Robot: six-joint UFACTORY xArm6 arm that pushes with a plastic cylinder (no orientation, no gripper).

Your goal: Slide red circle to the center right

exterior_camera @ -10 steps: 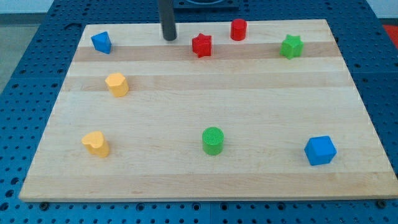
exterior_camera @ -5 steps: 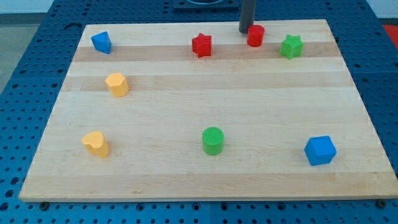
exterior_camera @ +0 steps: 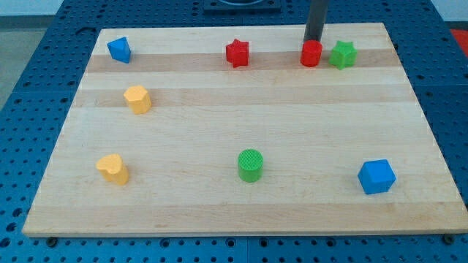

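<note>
The red circle (exterior_camera: 311, 53) stands near the view's top right on the wooden board (exterior_camera: 241, 212). My tip (exterior_camera: 314, 41) touches it from the view's top side, the rod rising straight up out of the frame. A green star (exterior_camera: 342, 55) sits just to the red circle's right, almost touching it. A red star (exterior_camera: 237, 52) lies to the left of the red circle.
A blue block (exterior_camera: 119, 50) sits at the top left. Two yellow blocks lie on the left, one higher (exterior_camera: 137, 98) and one lower (exterior_camera: 112, 168). A green circle (exterior_camera: 250, 165) stands at the bottom centre. A blue cube (exterior_camera: 376, 176) sits at the bottom right.
My tip moved from the top centre-left to the right, reached the red circle and pushed it right and down, close to the green star.
</note>
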